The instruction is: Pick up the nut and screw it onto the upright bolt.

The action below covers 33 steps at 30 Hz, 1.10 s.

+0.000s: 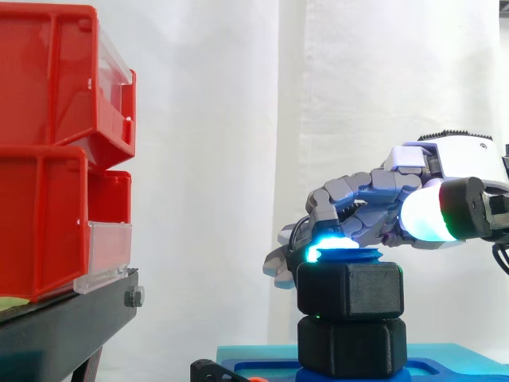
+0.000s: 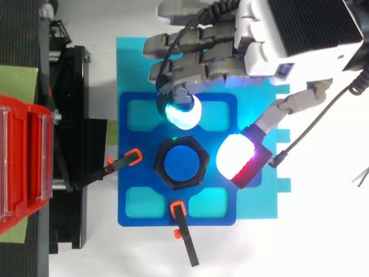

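A black hexagonal nut (image 1: 350, 290) (image 2: 199, 151) sits on the upright blue bolt (image 2: 180, 163), whose top (image 1: 358, 256) pokes just above it. Below it is a second black hexagonal piece (image 1: 351, 346). My hand (image 1: 374, 199) (image 2: 207, 55) hovers beside and over the bolt with loosely bent fingers. One cyan-glowing fingertip (image 2: 183, 112) (image 1: 322, 251) is next to the nut's far edge, level with the bolt top. The white-glowing thumb (image 2: 236, 157) (image 1: 425, 211) stands off the nut's right side, higher up. Nothing is clamped between them.
The bolt stands on a blue base plate (image 2: 132, 190) over a cyan sheet (image 2: 127, 57). Two orange-tipped black clamps (image 2: 118, 164) (image 2: 184, 231) hold the plate. Red bins (image 1: 48, 151) (image 2: 23, 167) on a black stand (image 1: 64, 326) are to the left.
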### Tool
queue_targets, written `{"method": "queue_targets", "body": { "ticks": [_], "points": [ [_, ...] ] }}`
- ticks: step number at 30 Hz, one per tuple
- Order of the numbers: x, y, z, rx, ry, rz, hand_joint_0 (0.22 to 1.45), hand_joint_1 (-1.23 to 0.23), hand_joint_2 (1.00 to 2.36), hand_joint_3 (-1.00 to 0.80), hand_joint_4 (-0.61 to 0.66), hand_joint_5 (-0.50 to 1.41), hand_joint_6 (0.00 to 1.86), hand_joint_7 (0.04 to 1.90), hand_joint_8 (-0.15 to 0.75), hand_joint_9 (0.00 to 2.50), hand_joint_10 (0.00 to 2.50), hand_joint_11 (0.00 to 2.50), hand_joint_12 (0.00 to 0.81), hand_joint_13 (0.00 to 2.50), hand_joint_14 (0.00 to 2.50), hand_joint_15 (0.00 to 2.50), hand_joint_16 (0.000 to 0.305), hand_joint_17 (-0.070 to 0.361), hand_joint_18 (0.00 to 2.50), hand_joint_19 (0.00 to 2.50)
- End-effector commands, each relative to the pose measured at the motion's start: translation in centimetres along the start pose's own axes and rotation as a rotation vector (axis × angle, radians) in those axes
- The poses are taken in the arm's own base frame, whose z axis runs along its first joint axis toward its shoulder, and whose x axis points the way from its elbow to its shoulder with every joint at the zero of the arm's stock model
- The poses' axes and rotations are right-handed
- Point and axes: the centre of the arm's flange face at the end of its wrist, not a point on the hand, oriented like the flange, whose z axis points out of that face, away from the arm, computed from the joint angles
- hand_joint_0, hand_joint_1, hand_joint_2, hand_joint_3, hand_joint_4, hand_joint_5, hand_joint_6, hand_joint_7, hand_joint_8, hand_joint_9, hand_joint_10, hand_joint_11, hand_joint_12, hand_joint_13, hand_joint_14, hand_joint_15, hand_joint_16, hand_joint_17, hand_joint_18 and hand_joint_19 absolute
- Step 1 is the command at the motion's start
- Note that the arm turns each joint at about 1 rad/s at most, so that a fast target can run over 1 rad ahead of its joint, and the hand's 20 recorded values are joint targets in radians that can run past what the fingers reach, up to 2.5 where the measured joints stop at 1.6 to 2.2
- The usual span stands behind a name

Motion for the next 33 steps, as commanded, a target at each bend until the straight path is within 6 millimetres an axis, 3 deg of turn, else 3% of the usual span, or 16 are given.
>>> {"method": "queue_targets", "body": {
  "ticks": [1,13,19,24,30,33],
  "points": [
    [-0.2,-0.4,-0.3,-0.001,0.002,-0.001,0.44,-0.32,1.00,-0.50,0.22,-0.03,0.50,1.30,0.290,0.67,0.00,0.00,0.297,0.38,0.00,0.00,0.031,0.069,0.00,0.00],
    [0.1,-1.3,-1.7,0.036,0.075,0.000,0.44,-0.32,1.00,-0.50,0.22,-0.01,0.50,1.31,0.283,0.79,0.00,0.00,0.288,0.45,0.00,0.00,0.028,0.062,0.06,0.00],
    [-2.4,-0.9,-0.4,0.015,0.027,-0.014,0.44,-0.32,1.00,-0.50,0.22,-0.08,0.50,1.08,0.282,0.76,0.00,0.00,0.300,0.46,0.00,0.00,0.029,0.065,0.07,0.00],
    [-6.1,0.2,1.4,-0.027,-0.015,-0.028,0.43,-0.32,1.00,-0.50,0.19,-0.14,0.50,0.79,0.273,0.68,0.00,0.00,0.318,0.40,0.00,0.00,0.033,0.074,0.02,0.00],
    [-5.9,1.2,2.1,-0.043,-0.017,-0.031,0.42,-0.32,1.00,-0.50,0.16,-0.16,0.50,0.67,0.259,0.57,0.00,0.00,0.332,0.34,0.00,0.00,0.037,0.083,0.00,0.00],
    [-4.8,1.8,2.4,-0.036,-0.020,-0.028,0.42,-0.32,1.00,-0.50,0.16,-0.17,0.50,0.65,0.255,0.54,0.00,0.00,0.338,0.31,0.00,0.00,0.039,0.088,0.00,0.00]
  ]
}}
